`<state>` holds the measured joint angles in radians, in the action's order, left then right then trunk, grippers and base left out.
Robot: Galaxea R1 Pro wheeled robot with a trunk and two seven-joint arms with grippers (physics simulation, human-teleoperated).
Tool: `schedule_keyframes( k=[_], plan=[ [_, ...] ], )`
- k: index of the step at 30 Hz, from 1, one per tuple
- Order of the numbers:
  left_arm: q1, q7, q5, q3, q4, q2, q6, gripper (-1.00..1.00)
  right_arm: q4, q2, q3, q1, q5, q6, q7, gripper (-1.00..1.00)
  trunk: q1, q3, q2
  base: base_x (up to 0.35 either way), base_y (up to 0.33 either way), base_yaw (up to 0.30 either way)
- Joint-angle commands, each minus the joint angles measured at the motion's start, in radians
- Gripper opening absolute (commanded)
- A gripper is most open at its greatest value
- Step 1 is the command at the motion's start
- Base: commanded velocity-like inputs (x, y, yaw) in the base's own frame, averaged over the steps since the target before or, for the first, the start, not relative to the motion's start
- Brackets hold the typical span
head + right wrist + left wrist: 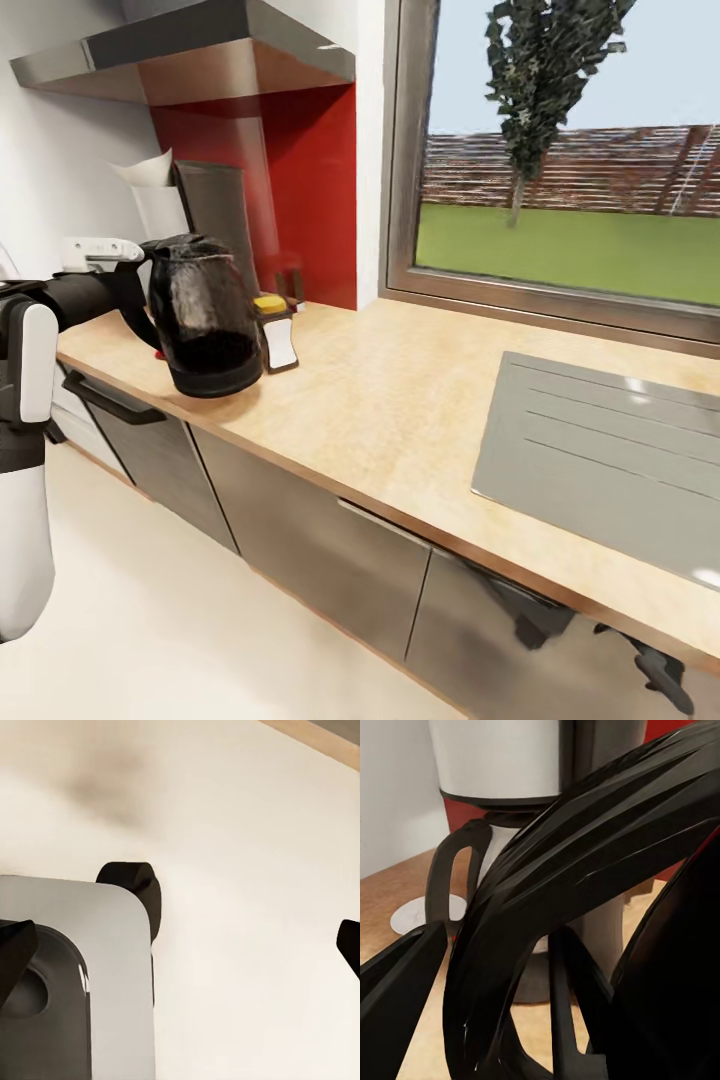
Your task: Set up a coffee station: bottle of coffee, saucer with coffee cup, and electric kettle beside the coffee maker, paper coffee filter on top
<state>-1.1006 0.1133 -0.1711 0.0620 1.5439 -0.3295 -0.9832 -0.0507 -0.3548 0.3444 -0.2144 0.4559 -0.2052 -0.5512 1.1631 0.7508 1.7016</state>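
Note:
A black electric kettle (pixel 205 320) is at the countertop's (pixel 400 400) left end, slightly tilted, its base at or just above the surface. My left gripper (pixel 138 285) is shut on its handle (pixel 555 892), which runs between the dark fingers (pixel 397 997). Behind the kettle stands the coffee maker (pixel 215 215), with a white paper filter (pixel 150 170) at its top. The bottle of coffee (pixel 276 335), yellow-lidded, stands right of the kettle. A white disc, perhaps the saucer (pixel 414 913), lies by the coffee maker (pixel 502 765). My right gripper (pixel 180 949) hangs open over pale floor.
A steel range hood (pixel 200 55) overhangs the coffee maker against a red backsplash (pixel 310 190). A grey sink drainboard (pixel 600 450) lies in the counter at right, below a window. Grey cabinet fronts (pixel 300 540) run under the counter. Part of my right arm (pixel 650 665) shows low.

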Motion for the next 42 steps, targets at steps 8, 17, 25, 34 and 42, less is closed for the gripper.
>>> schedule_keyframes(
  k=[8,17,25,34,42],
  plan=[
    [-0.001,0.003,-0.004,0.005,0.001,-0.01,-0.006,-1.0,-0.005,0.0,0.008,-0.002,0.009,-0.007,-0.006,1.0,0.0,0.001,0.0,0.0,0.136,0.0],
    [0.0,0.008,-0.007,0.013,0.018,-0.049,-0.006,-1.0,-0.005,0.0,0.009,-0.002,0.009,-0.007,-0.006,1.0,0.0,0.001,0.0,0.0,0.012,0.0],
    [0.017,0.06,-0.008,0.019,0.034,-0.06,-0.006,-1.0,-0.005,0.0,0.009,-0.002,0.009,-0.007,-0.006,1.0,0.0,0.001,0.0,0.0,0.0,0.0],
    [0.155,0.166,-0.008,0.106,0.044,-0.062,0.166,-1.0,-0.005,0.0,0.008,-0.002,0.008,-0.008,-0.004,1.0,0.0,0.001,0.0,0.0,0.0,0.0],
    [0.171,0.168,-0.008,0.125,0.044,-0.065,0.185,-1.0,-0.005,0.0,0.008,-0.002,0.008,-0.008,-0.004,1.0,0.0,0.001,0.0,0.001,0.001,0.0]
  ],
)
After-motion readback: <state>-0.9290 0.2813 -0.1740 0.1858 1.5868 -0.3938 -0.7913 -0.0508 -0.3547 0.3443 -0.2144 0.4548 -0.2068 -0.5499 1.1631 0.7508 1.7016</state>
